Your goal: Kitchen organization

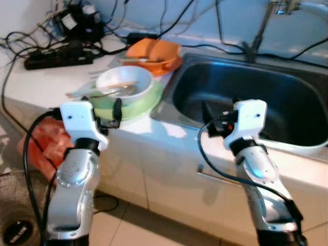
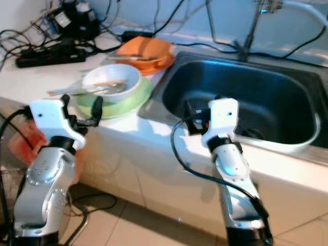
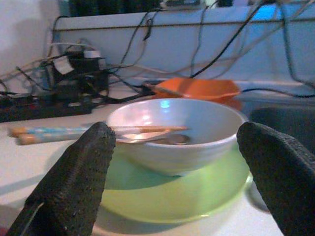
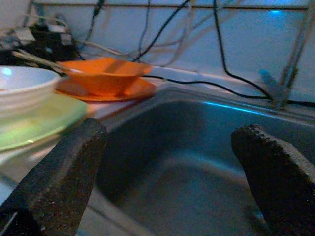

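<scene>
Landmark is the sink; dishes sit stacked on the counter just beside its left rim, likely staged there for washing or sorting; white bowl rests inside the green plate, with chopsticks and what looks like a spoon lying across the bowl, so nothing has been separated yet; orange bowl on its orange plate is behind them, near the sink's back-left corner, second stack untouched

Left gripper hovers at counter edge, left of the sink, aimed straight at the white bowl; fingers spread wide, bowl framed between them but not touched; reads as a pre-grasp lineup on the bowl or the plate under it; loose utensils could slide out if the stack tilts on lift, my guess

Right gripper sits at the sink's front rim, pointing into the basin; fingers wide apart, holding nothing; basin looks mostly bare from here, so it's probably parked to receive or just out of the way

Tangle of cables and a black power strip at the far left of the counter, well apart from the sink; faucet pipe behind the basin; task looks barely started
</scene>
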You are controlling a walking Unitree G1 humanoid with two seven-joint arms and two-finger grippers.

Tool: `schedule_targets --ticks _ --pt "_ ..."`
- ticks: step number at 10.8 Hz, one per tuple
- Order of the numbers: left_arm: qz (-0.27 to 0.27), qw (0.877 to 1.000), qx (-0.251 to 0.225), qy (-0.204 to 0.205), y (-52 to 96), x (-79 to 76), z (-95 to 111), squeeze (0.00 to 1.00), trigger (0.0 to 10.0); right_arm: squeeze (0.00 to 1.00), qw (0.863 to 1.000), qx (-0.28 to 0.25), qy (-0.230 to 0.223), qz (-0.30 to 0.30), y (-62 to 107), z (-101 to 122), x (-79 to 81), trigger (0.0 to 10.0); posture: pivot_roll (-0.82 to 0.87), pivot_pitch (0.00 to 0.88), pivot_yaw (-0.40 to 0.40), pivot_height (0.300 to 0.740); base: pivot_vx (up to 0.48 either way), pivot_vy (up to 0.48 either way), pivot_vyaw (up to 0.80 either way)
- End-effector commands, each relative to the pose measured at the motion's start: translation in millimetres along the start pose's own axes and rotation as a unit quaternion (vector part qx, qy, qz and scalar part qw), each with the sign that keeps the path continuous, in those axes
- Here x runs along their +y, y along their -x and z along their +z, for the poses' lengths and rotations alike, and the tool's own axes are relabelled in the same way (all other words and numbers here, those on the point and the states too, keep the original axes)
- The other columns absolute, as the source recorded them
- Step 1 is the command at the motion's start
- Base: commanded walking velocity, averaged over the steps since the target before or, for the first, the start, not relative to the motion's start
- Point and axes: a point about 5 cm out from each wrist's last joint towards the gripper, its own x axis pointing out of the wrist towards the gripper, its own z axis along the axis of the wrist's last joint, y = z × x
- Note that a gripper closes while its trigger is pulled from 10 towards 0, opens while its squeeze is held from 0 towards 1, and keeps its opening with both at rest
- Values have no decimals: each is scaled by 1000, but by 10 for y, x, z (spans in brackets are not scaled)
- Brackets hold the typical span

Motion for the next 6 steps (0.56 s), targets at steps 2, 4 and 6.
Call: schedule_targets --ticks 2,4,6 --pt "7 1000 0 -11 24 42 22 0 10000 0 1000 -6 0 10 -9 49 48 10000 17 22 7 740 317 0 0" --pt "6 1000 -2 -8 17 49 26 0 10000 0 1000 -6 2 9 -16 39 44 10000 18 14 9 740 339 0 0" --pt "8 1000 -2 -7 12 55 26 0 10000 0 1000 -5 3 9 -21 29 50 10000 20 13 9 740 332 0 0"
